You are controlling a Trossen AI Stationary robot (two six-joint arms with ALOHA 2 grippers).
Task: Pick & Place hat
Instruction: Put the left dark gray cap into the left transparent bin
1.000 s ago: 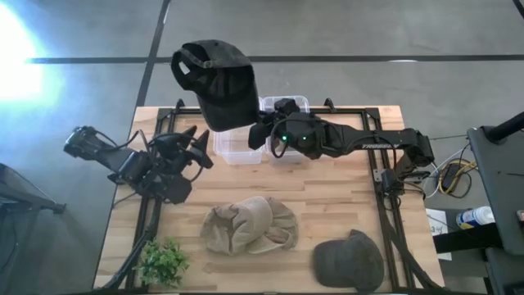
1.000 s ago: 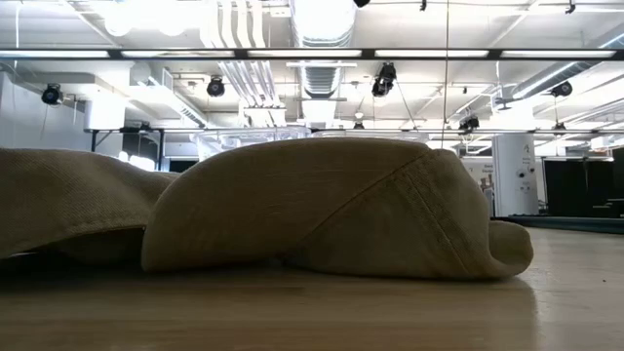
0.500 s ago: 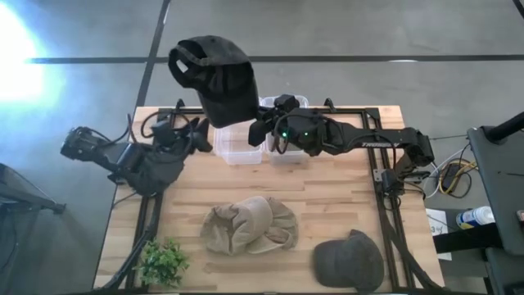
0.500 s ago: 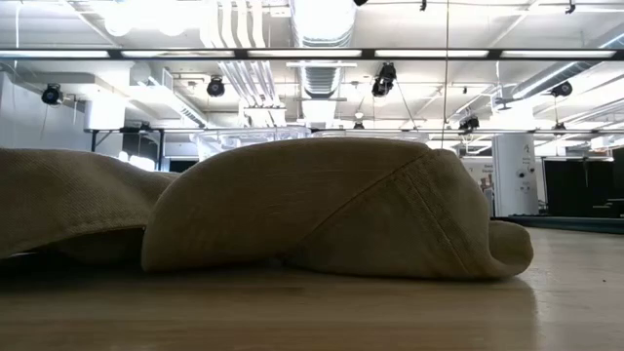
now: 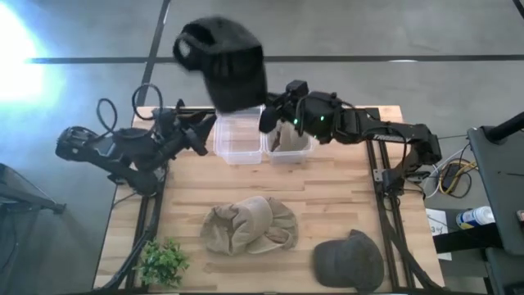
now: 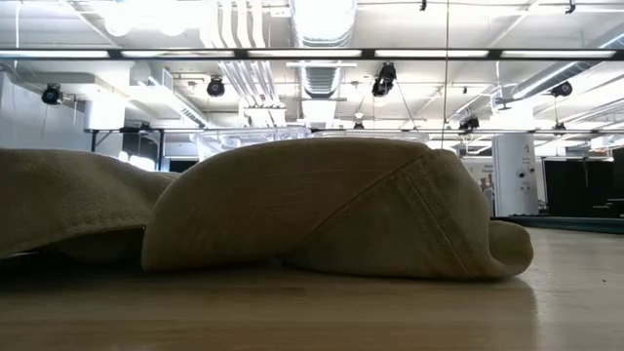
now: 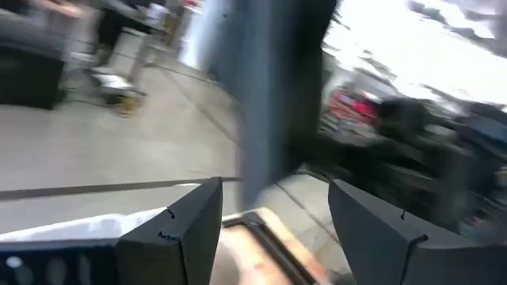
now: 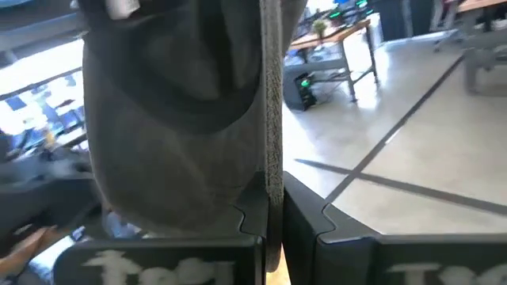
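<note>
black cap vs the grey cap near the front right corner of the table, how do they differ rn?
The black cap hangs in the air, pinched in the right gripper over the clear bins; the grey cap lies on the table, untouched. The black cap looks larger in the high view and darker; the grey cap is lighter. Both are brimmed caps.

Strong glare whitens the floor (image 5: 20, 61) at the high view's left edge. Ceiling lights (image 6: 322, 18) blaze overexposed in the low view, where the near tan hat (image 6: 331, 205) looks soft. The left wrist view is smeared with motion blur.
</note>
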